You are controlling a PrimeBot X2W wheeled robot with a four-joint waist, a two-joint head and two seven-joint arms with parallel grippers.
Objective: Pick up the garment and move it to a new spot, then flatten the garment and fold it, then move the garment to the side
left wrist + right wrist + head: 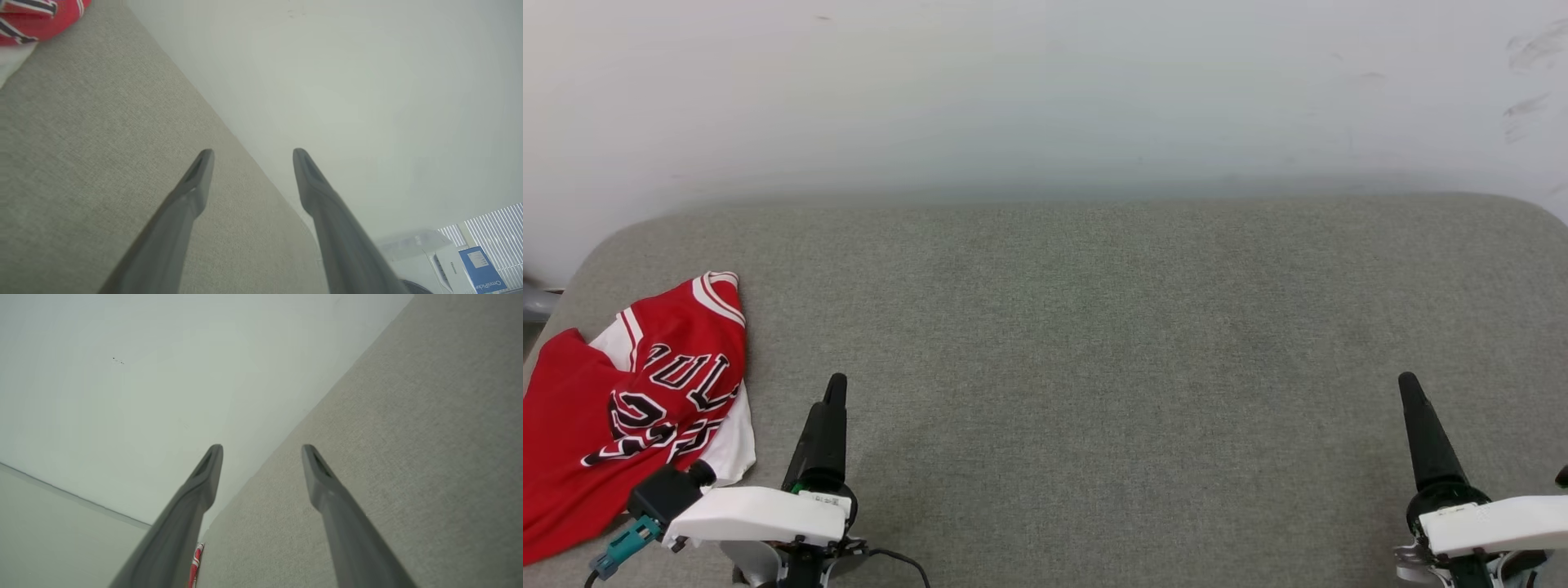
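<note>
Head view: the crumpled red jersey-style garment, with white short sleeves, striped trim and black white-outlined lettering, lies bunched at the far left of the grey fabric-covered table with rounded corners. Its lower part runs to that view's left edge, so I cannot tell whether it hangs over the side. The left gripper sits just beside it, seen edge-on with its long dark fingers pointing at the white wall. The right gripper is well apart, over bare table at the right.

Left wrist view: the two dark fingers are spread wide with nothing between them. A corner of the garment shows at the upper left, off the line of the fingers.

Right wrist view: these fingers are also spread fully and hold nothing. A sliver of striped trim shows far off beside one of them.

The pick-up has not begun, so the risks lie in the first grasp. Pinching only the top layer or a sleeve would probably lift a twisted bundle that is hard to flatten. Because the cloth lies so close to the table's edge, a sideways drag could pull it off. The right arm must also cross the whole table to help.
</note>
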